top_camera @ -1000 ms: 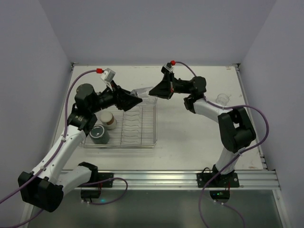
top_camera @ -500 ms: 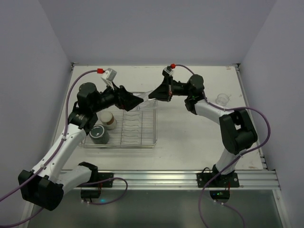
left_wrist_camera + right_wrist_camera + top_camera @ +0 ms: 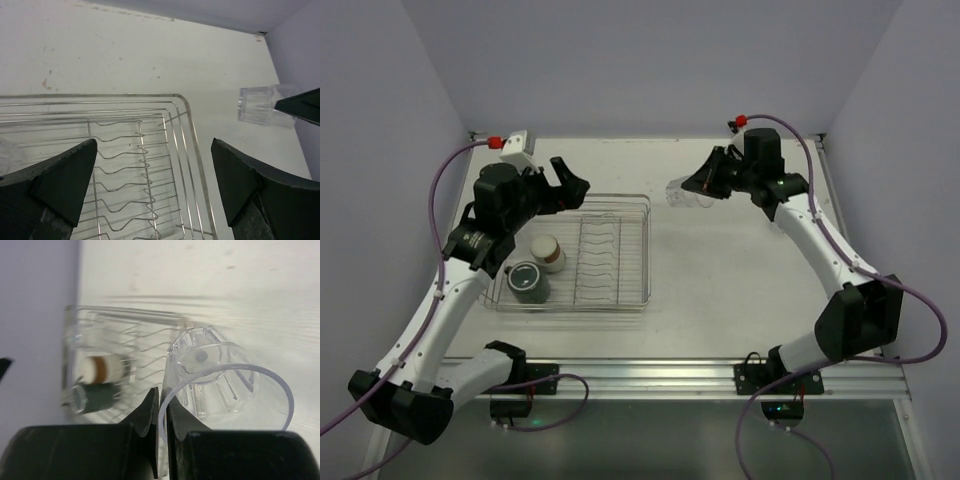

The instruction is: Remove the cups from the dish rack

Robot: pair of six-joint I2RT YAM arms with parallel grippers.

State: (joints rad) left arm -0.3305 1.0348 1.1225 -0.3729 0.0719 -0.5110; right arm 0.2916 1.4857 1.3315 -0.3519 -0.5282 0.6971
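Right gripper, clamped on a clear ribbed tumbler, has carried it off the wire rack; left gripper now gapes.

The left arm rose from its base and bent at the elbow. The left gripper pointed forward, its fingers spread wide with nothing between them. The right arm stretched far forward, wrist turned leftward. The right gripper was pinched tight on a cup rim.
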